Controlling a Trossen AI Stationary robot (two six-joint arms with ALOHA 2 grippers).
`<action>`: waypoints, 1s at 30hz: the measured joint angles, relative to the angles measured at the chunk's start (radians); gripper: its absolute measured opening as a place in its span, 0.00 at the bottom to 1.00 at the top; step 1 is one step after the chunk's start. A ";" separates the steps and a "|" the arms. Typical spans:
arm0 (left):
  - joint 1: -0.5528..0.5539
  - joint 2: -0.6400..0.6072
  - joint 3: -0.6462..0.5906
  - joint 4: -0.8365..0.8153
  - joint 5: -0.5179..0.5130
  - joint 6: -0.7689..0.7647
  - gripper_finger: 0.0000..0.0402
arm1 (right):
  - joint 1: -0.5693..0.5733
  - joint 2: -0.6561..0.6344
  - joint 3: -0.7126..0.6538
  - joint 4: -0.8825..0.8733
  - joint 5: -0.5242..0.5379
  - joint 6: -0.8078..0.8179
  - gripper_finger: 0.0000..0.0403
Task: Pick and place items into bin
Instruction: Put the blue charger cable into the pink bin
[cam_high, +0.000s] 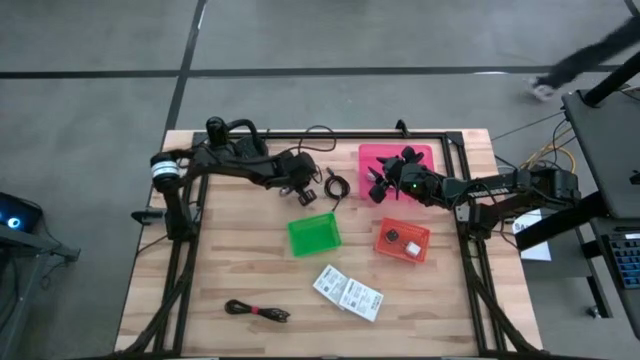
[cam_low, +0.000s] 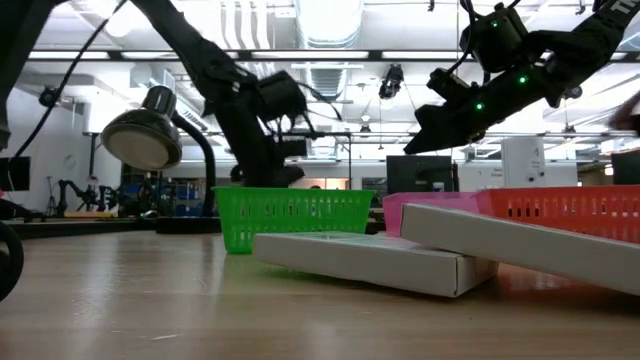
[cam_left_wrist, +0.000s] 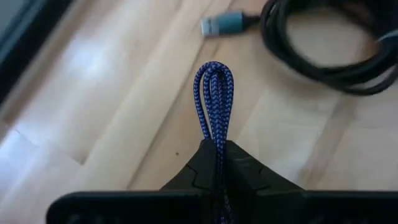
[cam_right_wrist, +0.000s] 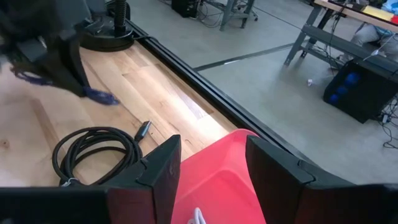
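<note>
My left gripper (cam_high: 303, 193) is shut on a purple braided cable (cam_left_wrist: 214, 93), just beyond the far edge of the green bin (cam_high: 314, 234). A coiled black cable (cam_high: 335, 185) lies on the wood next to it, its silver plug (cam_left_wrist: 221, 23) pointing away from the coil. My right gripper (cam_right_wrist: 211, 146) is open over the pink bin (cam_right_wrist: 217, 186), with nothing between its fingers. Two white flat packets (cam_high: 347, 292) and a black-red cable (cam_high: 257, 310) lie near the table's front edge. My left gripper pinches the folded purple cable between its two fingers, several strands side by side. The cable's bend (cam_left_wrist: 214, 78) sticks out past the fingertips, clear of the wood. The fingers slant down from the table's left. A loose end (cam_right_wrist: 99, 95) hangs beside the gripper.
An orange-red bin (cam_high: 402, 240) with small pieces in it stands right of the green bin. A black frame rail (cam_high: 400, 133) runs along the far edge. Bare wood lies between the green bin and the packets.
</note>
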 joint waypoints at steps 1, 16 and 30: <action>-0.001 -0.013 0.000 0.000 0.000 0.000 0.00 | 0.000 0.000 0.000 0.000 0.000 0.000 0.41; -0.112 -0.244 -0.046 0.090 0.005 0.058 0.00 | 0.000 0.000 0.000 0.002 -0.008 -0.001 0.41; -0.157 -0.419 -0.311 0.683 0.222 0.096 0.00 | 0.010 0.000 -0.015 0.209 -0.607 -0.158 0.41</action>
